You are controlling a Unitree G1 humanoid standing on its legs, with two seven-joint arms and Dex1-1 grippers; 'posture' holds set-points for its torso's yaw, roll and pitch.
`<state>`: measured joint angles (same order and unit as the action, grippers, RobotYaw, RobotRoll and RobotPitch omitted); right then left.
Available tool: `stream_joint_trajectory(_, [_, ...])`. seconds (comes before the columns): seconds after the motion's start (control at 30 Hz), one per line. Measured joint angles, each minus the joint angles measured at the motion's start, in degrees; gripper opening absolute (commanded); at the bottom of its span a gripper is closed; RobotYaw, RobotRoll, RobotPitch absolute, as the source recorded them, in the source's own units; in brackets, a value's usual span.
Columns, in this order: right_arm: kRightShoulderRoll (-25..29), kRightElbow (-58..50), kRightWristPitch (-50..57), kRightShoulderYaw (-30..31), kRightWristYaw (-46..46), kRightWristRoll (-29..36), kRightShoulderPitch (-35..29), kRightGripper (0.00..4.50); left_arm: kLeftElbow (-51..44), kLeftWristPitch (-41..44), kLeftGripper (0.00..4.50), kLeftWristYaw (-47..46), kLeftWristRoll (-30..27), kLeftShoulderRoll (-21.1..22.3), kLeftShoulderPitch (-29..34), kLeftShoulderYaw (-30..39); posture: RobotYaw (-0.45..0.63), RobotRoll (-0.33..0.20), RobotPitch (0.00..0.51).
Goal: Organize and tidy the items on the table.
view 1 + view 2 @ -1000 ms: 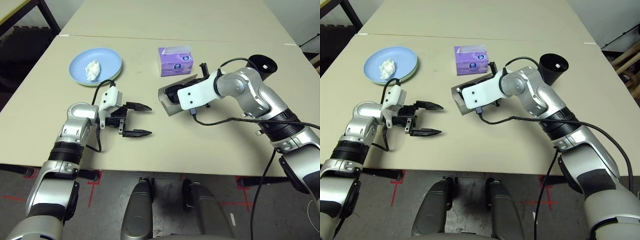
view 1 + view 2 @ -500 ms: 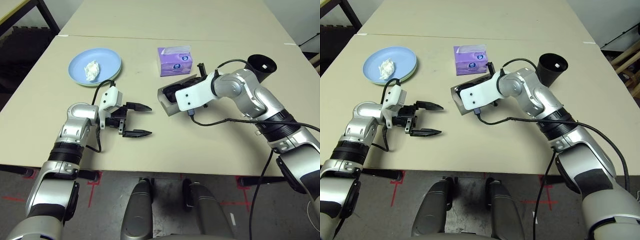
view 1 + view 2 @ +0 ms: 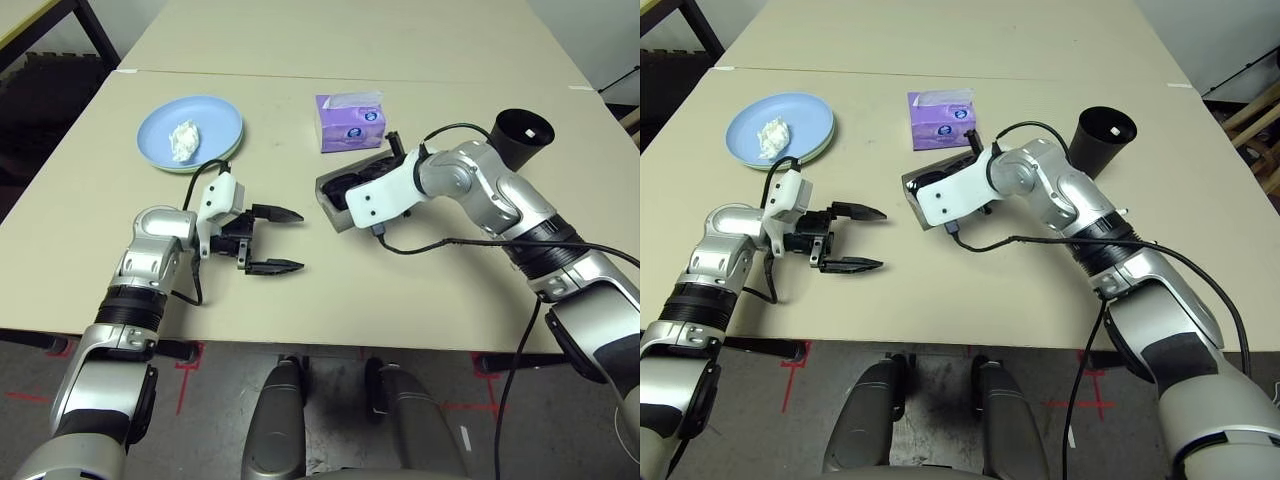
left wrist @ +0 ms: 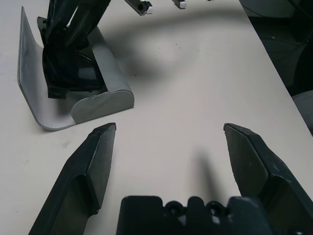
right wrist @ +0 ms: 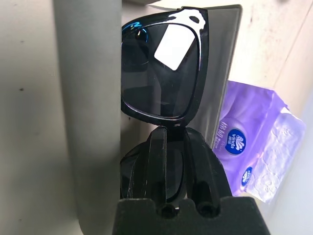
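Over the last second the right arm has edged slightly toward the robot's left, its fingers (image 5: 156,161) closed on the black sunglasses (image 5: 201,68), which now sit within the open grey glasses case (image 4: 102,106) on the tabletop (image 3: 300,310). That suggests they are nearly stowed, with release probably next; the left gripper (image 3: 303,241) waits with its fingers spread wide, holding nothing.

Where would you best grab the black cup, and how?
Probably the rim of the black cup: it stands with its wide mouth open and facing up, so one finger could go inside, one outside, coming from above.
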<state>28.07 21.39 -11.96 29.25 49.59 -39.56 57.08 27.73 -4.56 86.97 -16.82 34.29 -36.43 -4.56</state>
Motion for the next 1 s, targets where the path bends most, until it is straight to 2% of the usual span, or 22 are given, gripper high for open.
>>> stream_joint_trajectory(1.0, [0.1, -0.5, 0.7, 0.4, 7.7, 1.6, 0.4, 0.34, -0.1, 0.0, 4.50, -0.1, 0.0, 0.0, 0.5, 0.0, 0.19, 0.000, 0.197])
